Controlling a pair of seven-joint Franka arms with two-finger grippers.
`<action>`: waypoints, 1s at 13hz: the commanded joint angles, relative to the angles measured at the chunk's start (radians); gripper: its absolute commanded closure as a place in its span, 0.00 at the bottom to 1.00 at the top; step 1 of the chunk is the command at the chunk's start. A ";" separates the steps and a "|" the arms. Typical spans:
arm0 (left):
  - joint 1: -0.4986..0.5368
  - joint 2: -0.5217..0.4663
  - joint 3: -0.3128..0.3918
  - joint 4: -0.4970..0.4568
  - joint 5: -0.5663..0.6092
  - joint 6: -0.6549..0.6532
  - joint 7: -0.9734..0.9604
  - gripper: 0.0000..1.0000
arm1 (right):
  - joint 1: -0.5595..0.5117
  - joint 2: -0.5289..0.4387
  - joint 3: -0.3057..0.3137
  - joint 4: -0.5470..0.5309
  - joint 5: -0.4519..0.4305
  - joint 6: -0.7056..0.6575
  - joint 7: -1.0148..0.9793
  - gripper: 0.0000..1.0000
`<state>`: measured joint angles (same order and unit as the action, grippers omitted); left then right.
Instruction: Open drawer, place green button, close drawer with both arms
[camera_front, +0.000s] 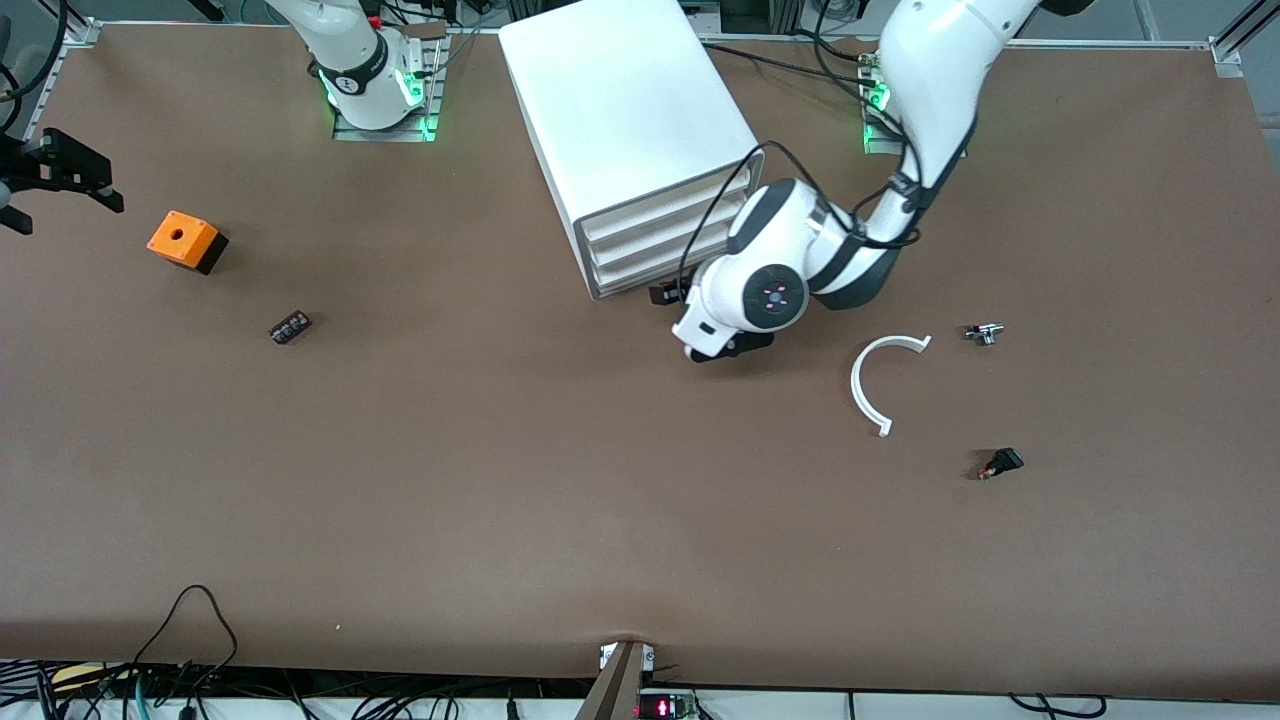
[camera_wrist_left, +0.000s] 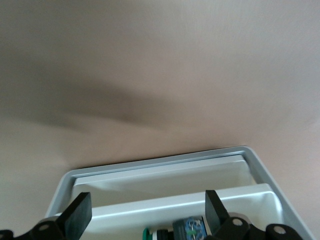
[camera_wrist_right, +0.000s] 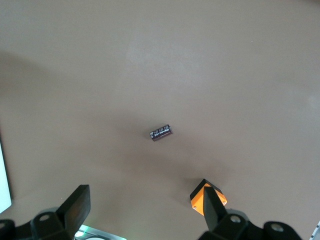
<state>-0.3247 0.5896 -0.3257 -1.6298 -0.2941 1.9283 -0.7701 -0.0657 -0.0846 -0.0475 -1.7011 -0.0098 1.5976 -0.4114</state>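
The white cabinet (camera_front: 625, 110) stands at the robots' side of the table, its three drawer fronts facing the front camera. My left gripper (camera_front: 668, 296) is open at the middle drawer, and the arm hides part of that front. In the left wrist view the open gripper (camera_wrist_left: 147, 200) is over a white drawer tray (camera_wrist_left: 240, 195). The button (camera_wrist_left: 175, 232) lies in it between the fingers, with green cap and blue-yellow end showing, held by neither finger. My right gripper (camera_front: 60, 170) waits open over the right arm's end of the table; it also shows open in its own wrist view (camera_wrist_right: 145, 205).
An orange cube with a hole (camera_front: 185, 240) (camera_wrist_right: 207, 197) and a small black component (camera_front: 289, 327) (camera_wrist_right: 161, 133) lie toward the right arm's end. A white C-shaped piece (camera_front: 880, 380), a small metal part (camera_front: 983, 333) and a black part with reddish tip (camera_front: 1000, 463) lie toward the left arm's end.
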 joint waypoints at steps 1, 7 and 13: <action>0.061 -0.031 -0.007 0.095 0.131 -0.147 0.044 0.00 | 0.012 -0.012 0.011 -0.009 0.016 -0.007 0.005 0.00; 0.179 -0.036 0.002 0.350 0.331 -0.400 0.341 0.00 | 0.014 -0.012 0.020 -0.006 0.017 -0.005 0.005 0.00; 0.277 -0.189 0.075 0.338 0.355 -0.459 0.686 0.00 | 0.014 -0.007 0.018 -0.005 0.017 -0.007 0.005 0.00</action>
<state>-0.0343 0.4955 -0.2840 -1.2289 0.0457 1.4768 -0.1421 -0.0511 -0.0844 -0.0267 -1.7017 -0.0078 1.5962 -0.4106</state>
